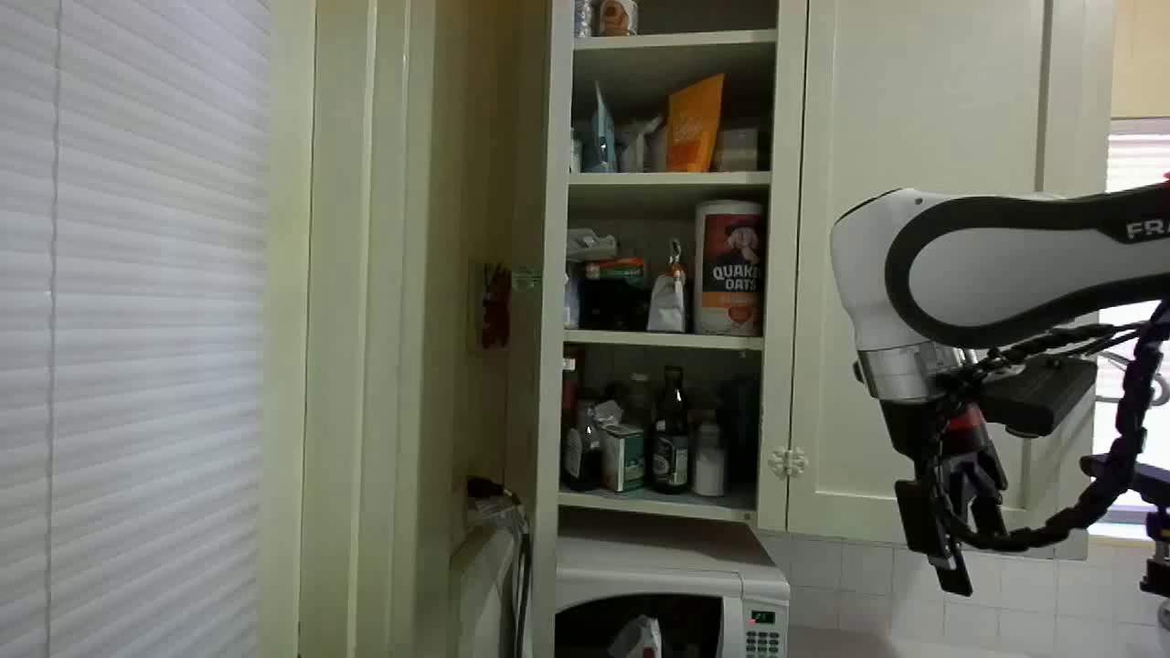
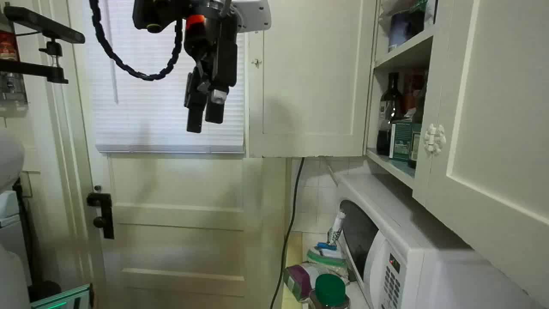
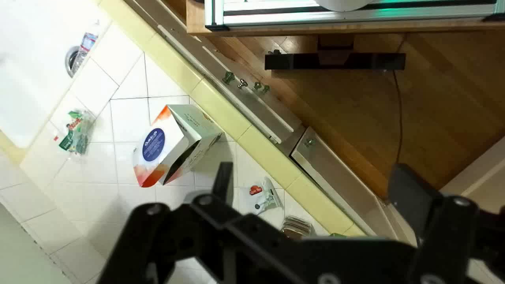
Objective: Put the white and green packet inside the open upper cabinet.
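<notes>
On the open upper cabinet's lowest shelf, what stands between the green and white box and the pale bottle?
A dark labelled bottle stands between the box and the pale bottle, seen in an exterior view.

Points a gripper (image 1: 973, 554) down from a white robot arm (image 1: 1015, 274) before a closed cupboard door (image 1: 919, 128), right of an open cabinet (image 1: 664, 341) stocked with an orange bag (image 1: 694, 126), oats (image 1: 728, 270) below, and bottles (image 1: 671, 439) on the bottom shelf (image 1: 654, 507), all above a microwave (image 1: 672, 579).
</notes>
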You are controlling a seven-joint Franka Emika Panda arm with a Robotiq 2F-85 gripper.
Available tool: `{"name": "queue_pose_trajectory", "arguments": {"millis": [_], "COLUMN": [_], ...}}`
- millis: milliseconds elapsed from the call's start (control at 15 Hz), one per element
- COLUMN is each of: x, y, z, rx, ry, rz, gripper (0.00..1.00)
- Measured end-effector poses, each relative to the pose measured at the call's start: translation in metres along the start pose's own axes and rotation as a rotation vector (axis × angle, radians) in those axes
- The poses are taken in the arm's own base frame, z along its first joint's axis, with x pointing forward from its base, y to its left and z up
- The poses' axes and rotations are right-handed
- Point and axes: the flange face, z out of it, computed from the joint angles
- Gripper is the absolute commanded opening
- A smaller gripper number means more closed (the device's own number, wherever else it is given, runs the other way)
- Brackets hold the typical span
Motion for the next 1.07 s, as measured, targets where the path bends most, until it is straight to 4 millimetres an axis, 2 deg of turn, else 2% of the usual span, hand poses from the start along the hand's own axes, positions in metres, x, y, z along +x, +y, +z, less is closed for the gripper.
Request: {"name": "queue_pose_trajectory", "arguments": {"millis": [667, 867, 1067], "x": [0.005, 0.031, 0.073], "y": [0.004, 0.018, 0.028], "z": [0.002, 0.014, 0.036], "rx": [0.014, 0.064, 0.117], "ry": [0.006, 0.054, 0.114], "rz": [0.003, 0.028, 0.048], "gripper": [1.0, 1.0, 1.0]}}
